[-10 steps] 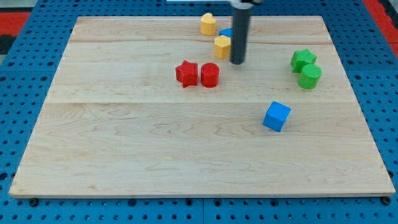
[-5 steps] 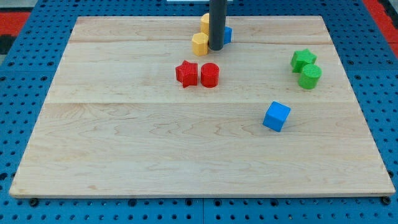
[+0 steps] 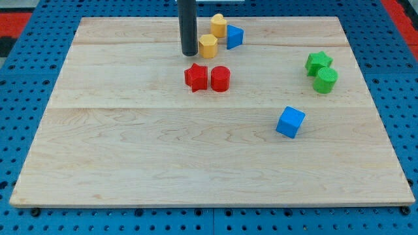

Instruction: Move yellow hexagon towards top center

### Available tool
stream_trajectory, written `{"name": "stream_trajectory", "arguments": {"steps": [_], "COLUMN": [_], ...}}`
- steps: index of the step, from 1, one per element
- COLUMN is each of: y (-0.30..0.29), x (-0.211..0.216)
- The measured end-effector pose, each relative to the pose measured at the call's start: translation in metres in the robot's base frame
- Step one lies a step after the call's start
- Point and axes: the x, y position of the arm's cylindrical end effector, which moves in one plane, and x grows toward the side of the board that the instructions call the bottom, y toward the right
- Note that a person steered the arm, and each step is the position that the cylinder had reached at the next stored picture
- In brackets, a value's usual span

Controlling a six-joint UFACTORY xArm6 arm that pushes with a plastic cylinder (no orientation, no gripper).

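Note:
The yellow hexagon sits near the view's top centre on the wooden board. My tip is just left of it, a small gap apart. Another yellow block stands right above the hexagon. A blue triangular block lies to the hexagon's right.
A red star and a red cylinder sit side by side below the hexagon. A green star and a green cylinder are at the view's right. A blue cube lies lower right.
My rod swept left across the top, from right of the yellow hexagon to its left. The hexagon was pushed left and slightly up, uncovering the blue triangular block.

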Motion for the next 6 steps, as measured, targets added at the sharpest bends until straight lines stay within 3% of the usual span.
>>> {"name": "stream_trajectory", "arguments": {"steps": [1, 2, 3, 6], "y": [0.013, 0.051, 0.062, 0.016], "x": [0.033, 0.032, 0.014, -0.05]}}
